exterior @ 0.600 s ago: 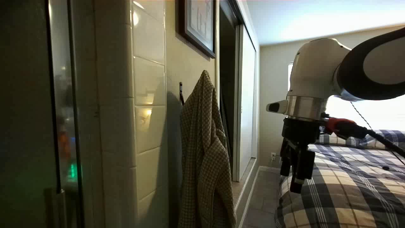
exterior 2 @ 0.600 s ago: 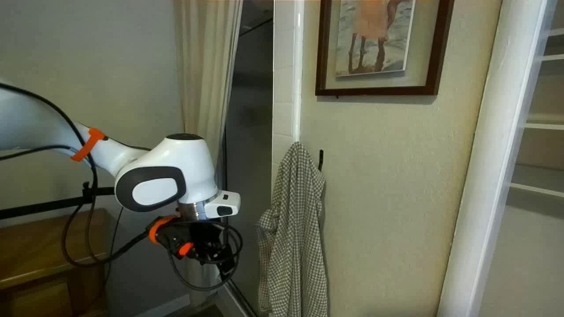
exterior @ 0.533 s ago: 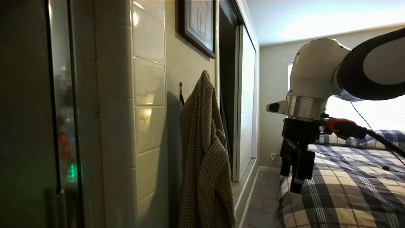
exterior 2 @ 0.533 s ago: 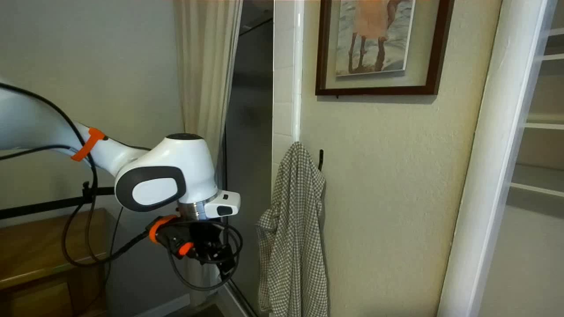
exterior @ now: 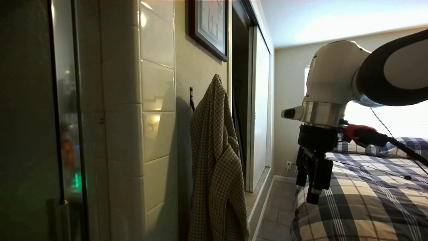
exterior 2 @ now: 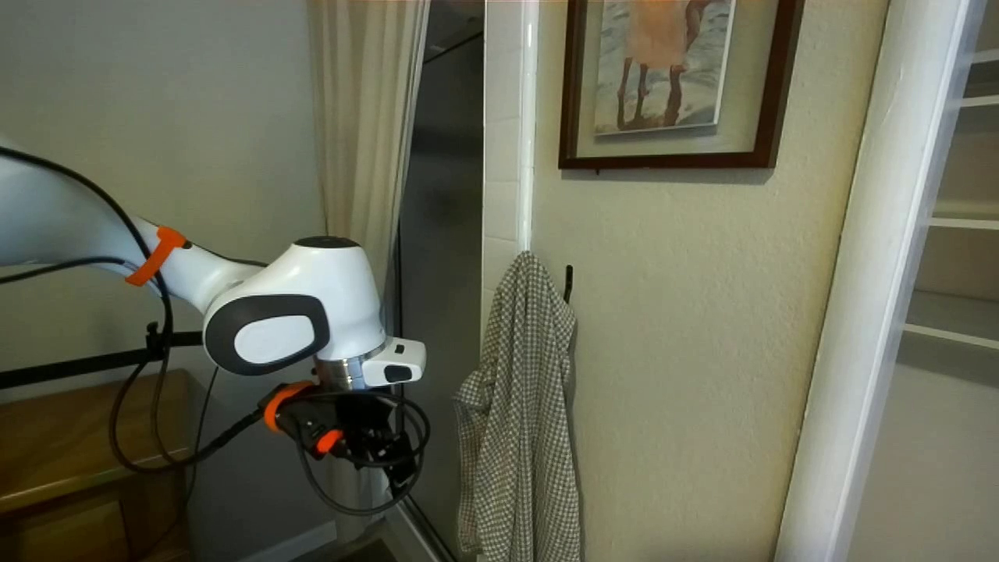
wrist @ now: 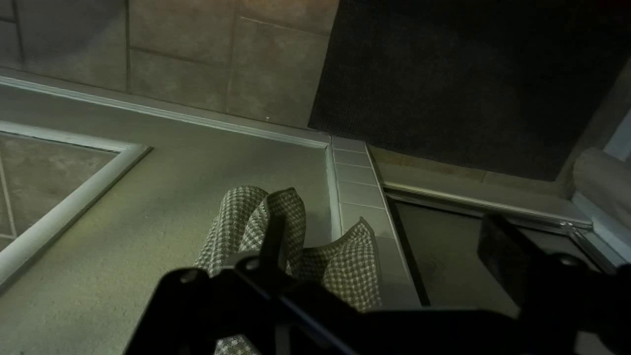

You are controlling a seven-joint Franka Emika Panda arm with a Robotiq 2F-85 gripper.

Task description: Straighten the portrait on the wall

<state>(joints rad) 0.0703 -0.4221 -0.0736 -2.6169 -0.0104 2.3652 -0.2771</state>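
Pointing down, spread wide and holding nothing, the fingers (wrist: 505, 257) stand well apart from the portrait (exterior 2: 663, 74), high on the wall (exterior 2: 687, 336) above a checked cloth (exterior 2: 524, 406), presumably for clearance before reaching up

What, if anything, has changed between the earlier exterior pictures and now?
Nothing visibly changed; nothing was taken hold of or let go. In both exterior views the robot arm, the gripper, the portrait on the wall and the checked cloth stay as they were.
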